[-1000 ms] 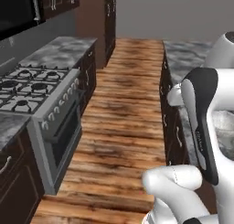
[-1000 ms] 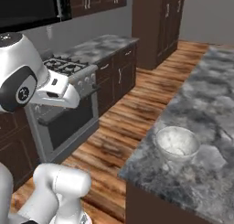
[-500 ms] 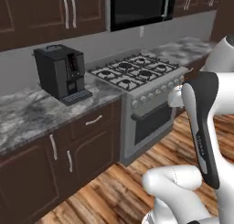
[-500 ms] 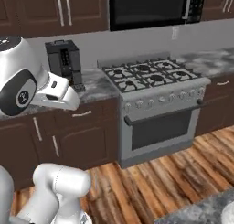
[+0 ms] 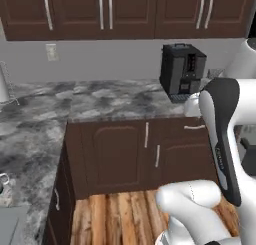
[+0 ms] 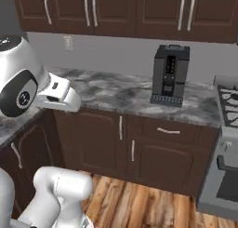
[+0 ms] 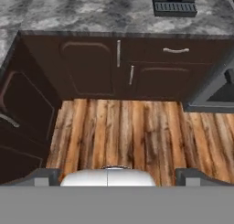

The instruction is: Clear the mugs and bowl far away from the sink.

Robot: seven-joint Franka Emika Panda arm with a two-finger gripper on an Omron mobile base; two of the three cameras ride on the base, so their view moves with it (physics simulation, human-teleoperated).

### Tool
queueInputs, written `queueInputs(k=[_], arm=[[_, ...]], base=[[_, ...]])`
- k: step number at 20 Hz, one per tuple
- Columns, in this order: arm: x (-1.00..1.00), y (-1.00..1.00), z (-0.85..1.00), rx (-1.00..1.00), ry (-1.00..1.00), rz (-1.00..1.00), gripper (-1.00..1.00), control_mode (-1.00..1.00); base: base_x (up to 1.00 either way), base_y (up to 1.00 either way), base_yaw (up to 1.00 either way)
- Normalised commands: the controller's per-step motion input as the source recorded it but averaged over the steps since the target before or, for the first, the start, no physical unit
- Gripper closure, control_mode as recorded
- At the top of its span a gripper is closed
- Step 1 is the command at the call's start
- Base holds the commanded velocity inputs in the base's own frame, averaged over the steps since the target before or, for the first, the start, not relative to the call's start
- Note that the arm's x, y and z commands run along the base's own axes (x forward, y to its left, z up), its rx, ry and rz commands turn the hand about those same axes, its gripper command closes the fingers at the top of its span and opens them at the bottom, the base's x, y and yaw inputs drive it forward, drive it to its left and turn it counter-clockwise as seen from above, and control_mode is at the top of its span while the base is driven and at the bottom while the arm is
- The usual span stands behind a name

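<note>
The bowl is out of view. My gripper [image 7: 118,176] points down at the wooden floor [image 7: 119,131] in front of dark cabinets. Its two fingertips [image 7: 41,176] stand far apart at the bottom of the hand view, open, with nothing between them. A flat grey corner [image 5: 10,229] and a small object [image 5: 3,183] sit at the lower left edge of the left base view; they look like part of the sink and a mug.
A black coffee machine [image 5: 182,71] [image 6: 169,76] stands on the grey marbled counter [image 5: 100,106] that bends round a corner at the left. A stove [image 6: 228,101] adjoins the counter on the right. Dark cabinet doors [image 7: 91,67] run under the counter.
The base has turned, so the whole picture swung from the island and stove to the coffee machine and the corner counter. The bowl seen on the island a second ago has left the view.
</note>
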Motion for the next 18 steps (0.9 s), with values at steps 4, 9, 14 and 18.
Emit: queueInputs(k=[4, 9, 14, 18], arm=[[0.00, 0.00, 0.00, 0.00, 0.00, 0.00, -1.00, 1.00], [0.00, 0.00, 0.00, 0.00, 0.00, 0.00, -1.00, 1.00], [0.00, 0.00, 0.00, 0.00, 0.00, 0.00, -1.00, 1.00], [0.00, 0.00, 0.00, 0.00, 0.00, 0.00, -1.00, 1.00]], base=[[0.00, 0.00, 1.00], [0.00, 0.01, 1.00], [0.13, 0.00, 1.00], [0.85, -0.37, 0.65]])
